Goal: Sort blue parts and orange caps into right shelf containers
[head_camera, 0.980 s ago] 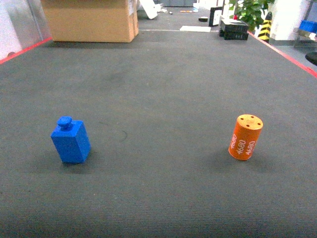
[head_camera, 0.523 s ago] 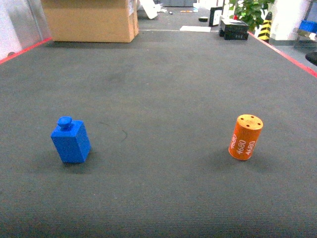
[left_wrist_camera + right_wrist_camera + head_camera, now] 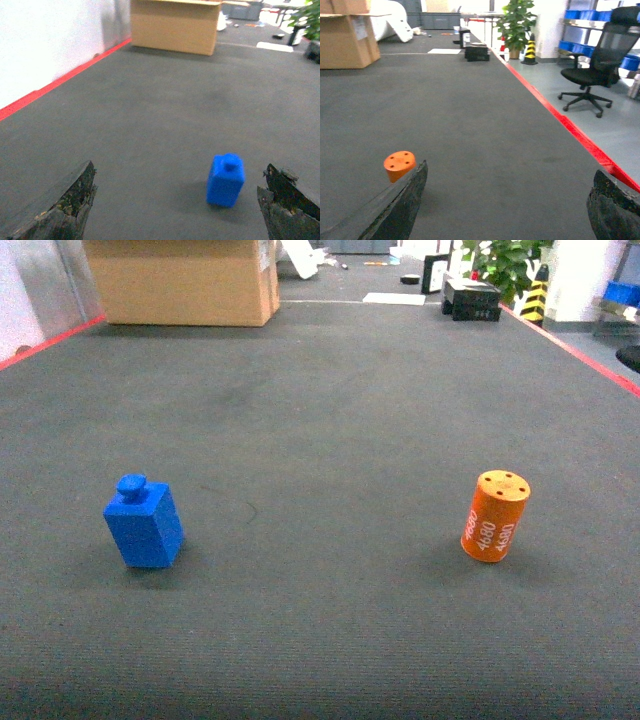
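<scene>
- Head view: blue part [image 3: 143, 528] sits left on the dark floor [image 3: 330, 420], orange cap [image 3: 495, 516] right, well apart; both upright, untouched. Against the earlier head frames, nothing has moved — no arm enters this view.
- Left wrist: left gripper [image 3: 175, 210] is spread wide and empty; the part [image 3: 226, 180] lies ahead between the fingers, nearer the right one.
- Right wrist: right gripper [image 3: 505, 205] is also wide apart, holding nothing; the cap [image 3: 400, 165] sits just behind its left finger [image 3: 395, 205], off-centre.
- Crates: blue bins on a shelf [image 3: 592, 30] far right behind a chair [image 3: 595, 65]; can't confirm they're the targets.
- Judgement: sorting not started; first grasp pending, right arm needs re-centring.
</scene>
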{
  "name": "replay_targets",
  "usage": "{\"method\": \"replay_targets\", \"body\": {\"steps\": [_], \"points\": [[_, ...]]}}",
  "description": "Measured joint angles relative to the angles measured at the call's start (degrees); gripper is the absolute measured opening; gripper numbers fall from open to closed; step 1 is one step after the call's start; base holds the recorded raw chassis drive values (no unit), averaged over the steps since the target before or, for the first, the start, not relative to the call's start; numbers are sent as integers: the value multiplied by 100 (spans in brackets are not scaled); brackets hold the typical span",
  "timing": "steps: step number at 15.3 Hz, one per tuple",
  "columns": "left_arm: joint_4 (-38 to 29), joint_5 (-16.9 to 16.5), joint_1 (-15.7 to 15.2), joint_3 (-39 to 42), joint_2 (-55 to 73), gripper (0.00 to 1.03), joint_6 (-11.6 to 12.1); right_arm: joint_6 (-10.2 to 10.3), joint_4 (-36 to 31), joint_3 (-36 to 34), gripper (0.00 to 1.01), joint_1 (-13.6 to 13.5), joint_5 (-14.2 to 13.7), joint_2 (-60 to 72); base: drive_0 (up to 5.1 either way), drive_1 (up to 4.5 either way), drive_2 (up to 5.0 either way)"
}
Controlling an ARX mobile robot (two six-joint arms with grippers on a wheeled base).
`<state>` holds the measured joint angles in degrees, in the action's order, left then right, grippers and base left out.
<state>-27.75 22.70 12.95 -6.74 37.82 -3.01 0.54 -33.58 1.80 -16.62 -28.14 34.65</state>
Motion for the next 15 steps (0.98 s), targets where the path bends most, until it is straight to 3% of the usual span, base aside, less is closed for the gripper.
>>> {"method": "replay_targets", "body": {"steps": [1,2,3,4,7,10,15], "points": [[-1161,-330,66,-527,1464,98,-13,46,-1298,448,98,-101,238,1617,0,0,0],[-1891,-435,140,-1010,2632,98,-24,177,-2133,1014,98,-103,446,2885,0,0,0],[-2273,-503,205,-1423,3626,98,-50,334,-2439,1447,98,-175,595,3818,0,0,0],[-2406,-549,223,-1694,4295,98,-96,402,-2516,1733,98,-299,704,4537,0,0,0],[-2511,-769,210,-2236,5661,98,-155,455,-2603,2500,98,-341,780,6061,0,0,0],[-2568,-1027,114,-2601,6428,98,-332,686,-2509,3097,98,-275,999,7007,0,0,0],[-2446,-1167,85,-3029,7206,98,-426,903,-2391,3670,98,-271,1038,7991,0,0,0]]}}
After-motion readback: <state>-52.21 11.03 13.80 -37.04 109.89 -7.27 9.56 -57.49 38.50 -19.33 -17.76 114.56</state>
